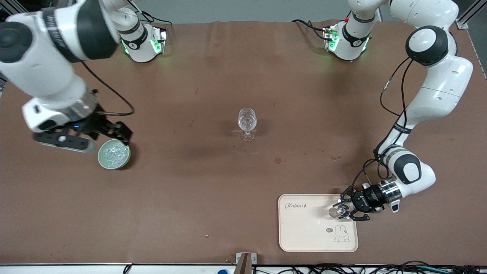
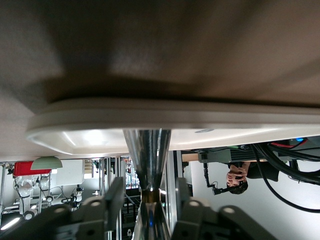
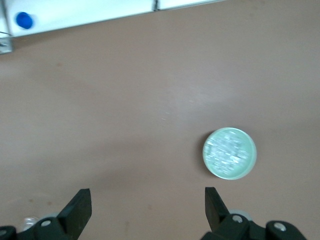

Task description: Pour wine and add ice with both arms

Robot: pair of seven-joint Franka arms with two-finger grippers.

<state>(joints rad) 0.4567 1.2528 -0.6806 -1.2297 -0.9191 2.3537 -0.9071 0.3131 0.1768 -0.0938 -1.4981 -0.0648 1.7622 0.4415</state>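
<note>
A clear wine glass (image 1: 247, 121) stands upright at the table's middle. A pale green bowl (image 1: 114, 154) holds the ice (image 1: 113, 153), a heap of small glittering lumps, toward the right arm's end; it also shows in the right wrist view (image 3: 229, 152). My right gripper (image 1: 123, 136) hangs open and empty over the bowl's edge (image 3: 147, 197). A small shiny narrow-necked metal vessel (image 1: 339, 211) stands on a cream tray (image 1: 304, 228). My left gripper (image 1: 348, 208) lies level around the vessel's neck (image 2: 147, 150), fingers on both sides with gaps, open (image 2: 148, 192).
The tray, with a rabbit print, lies near the table's front edge toward the left arm's end; its rim shows in the left wrist view (image 2: 150, 117). A blue cap (image 3: 23, 20) sits past the table edge. Brown table (image 1: 190, 198) lies between bowl, glass and tray.
</note>
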